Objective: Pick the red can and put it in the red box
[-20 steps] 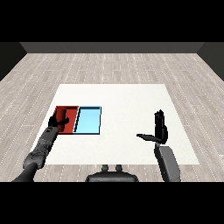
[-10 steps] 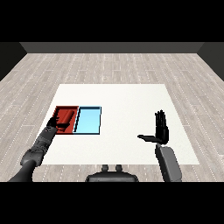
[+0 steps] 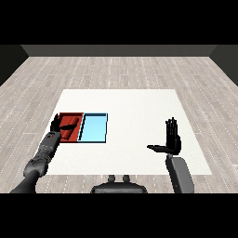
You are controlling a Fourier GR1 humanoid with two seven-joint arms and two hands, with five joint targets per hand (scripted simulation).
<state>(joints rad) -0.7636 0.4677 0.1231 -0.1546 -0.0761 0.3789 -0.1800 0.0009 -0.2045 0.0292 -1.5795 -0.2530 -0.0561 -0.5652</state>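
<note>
Shifted a little toward the tray's left rim since a second ago: left hand (image 3: pixel 57 124), then further in over the red floor. Red can lying on its side inside the red tray (image 3: pixel 74 115), hard to make out against the same colour and the dark thumb and shadow lying across the floor. Left hand now over the tray's left edge, fingers straight and spread, thumb reaching right across the tray, nothing seen in its grasp. Light blue tray (image 3: pixel 94 129) touching the red one on its right side, both on the left part of the white table (image 3: pixel 135 104). Well apart, at the table's near right, right hand (image 3: pixel 173 138) raised upright, fingers straight and together, thumb stuck out to the left, holding nothing; straighter than a second ago.
</note>
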